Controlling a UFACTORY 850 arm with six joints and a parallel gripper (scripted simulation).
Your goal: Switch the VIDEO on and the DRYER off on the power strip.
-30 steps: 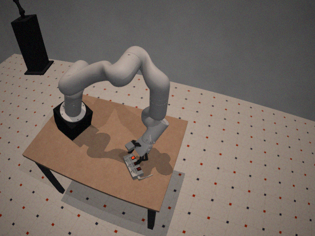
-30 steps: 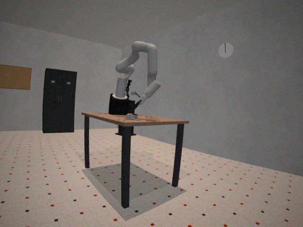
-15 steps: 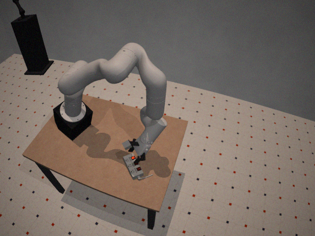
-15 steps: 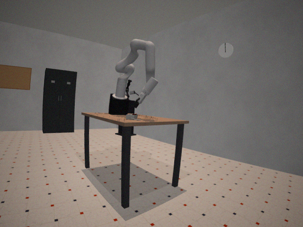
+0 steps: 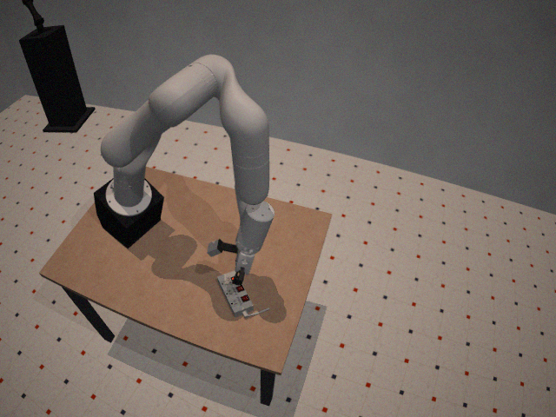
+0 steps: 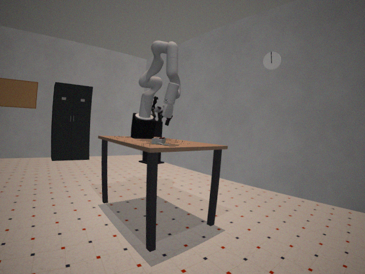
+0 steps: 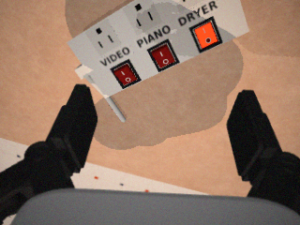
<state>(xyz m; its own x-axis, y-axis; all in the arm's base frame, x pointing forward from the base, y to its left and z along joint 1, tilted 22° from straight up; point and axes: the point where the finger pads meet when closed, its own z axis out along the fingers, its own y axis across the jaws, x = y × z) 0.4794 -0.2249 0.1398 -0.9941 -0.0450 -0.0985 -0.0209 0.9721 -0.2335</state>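
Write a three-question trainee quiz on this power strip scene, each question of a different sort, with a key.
1. True or false: the claw is shut on the power strip.
2. Multiple choice: which switch glows bright orange? A) VIDEO B) PIANO C) DRYER
3. Fill in: in the wrist view, the PIANO switch sits between VIDEO and ____.

Key:
1. False; the claw is open, holds nothing, and hangs above the table.
2. C; the other two are dark red.
3. DRYER.
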